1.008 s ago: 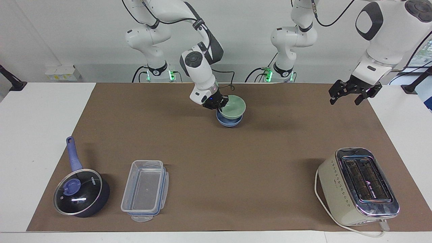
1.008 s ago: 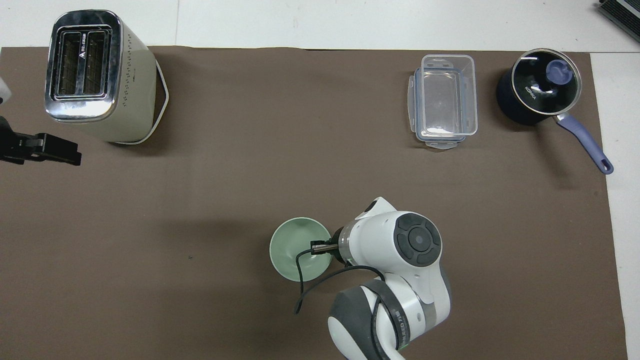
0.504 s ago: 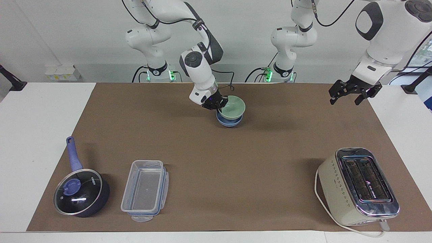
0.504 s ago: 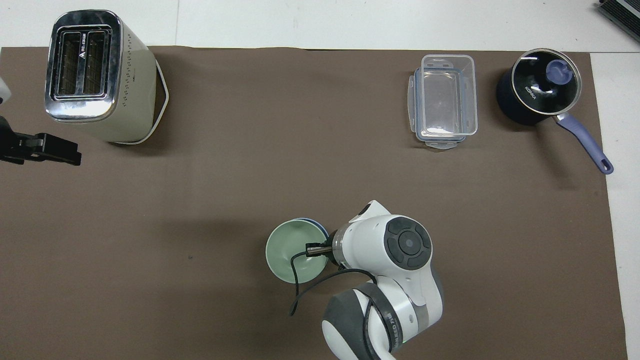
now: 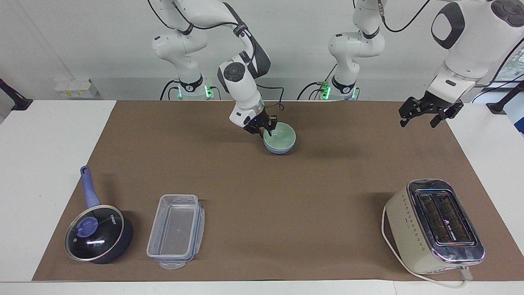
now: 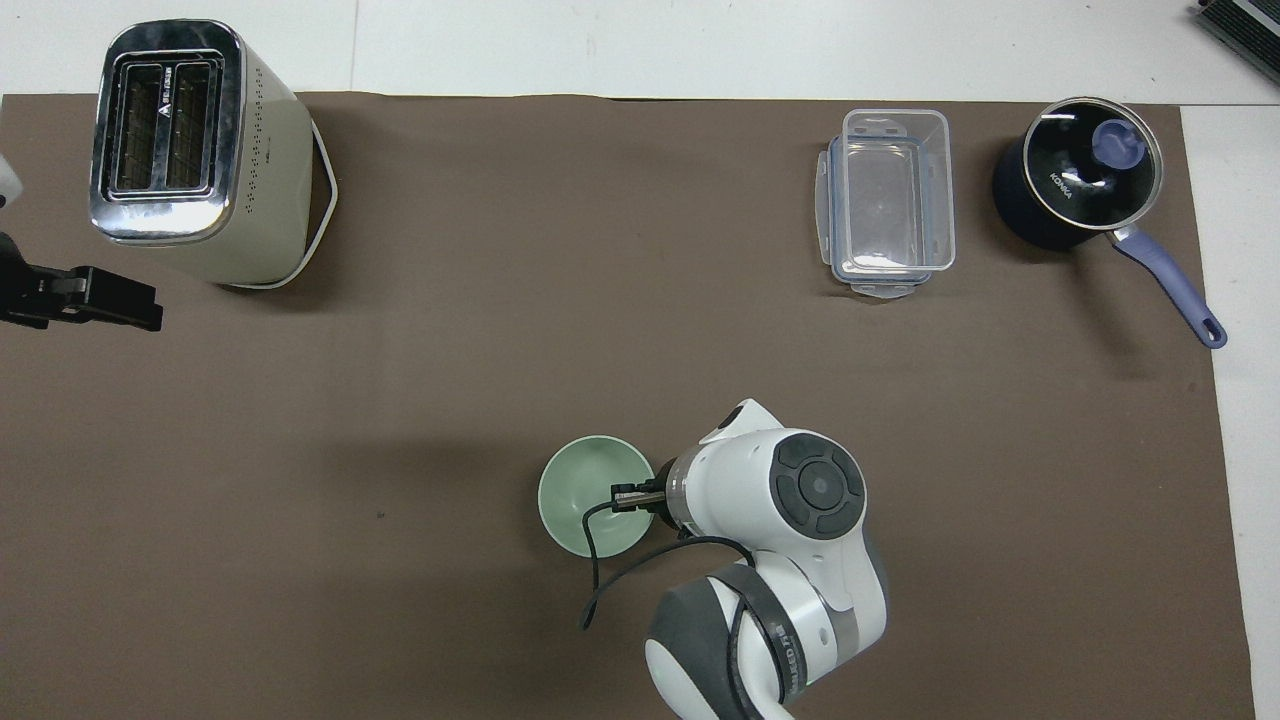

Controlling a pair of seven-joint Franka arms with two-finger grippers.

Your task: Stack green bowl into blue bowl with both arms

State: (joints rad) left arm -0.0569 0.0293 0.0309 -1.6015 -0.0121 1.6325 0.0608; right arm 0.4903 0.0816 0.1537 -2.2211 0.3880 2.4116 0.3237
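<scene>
Green bowl (image 5: 280,137) now sits nested in the blue bowl (image 5: 278,150), near our end of the bench (image 5: 286,196), about midway between the two arms. Our right hand (image 5: 262,128) is at the green rim on the right arm's side; whether its fingers are parted or on the rim we cannot tell. Our left hand (image 5: 430,111) waits wide and empty over the mat's edge at the left arm's end. To finish well, we judge we should part the fingers fully before lifting, then rise straight up so a finger does not catch the rim and tip or drag the stack.
</scene>
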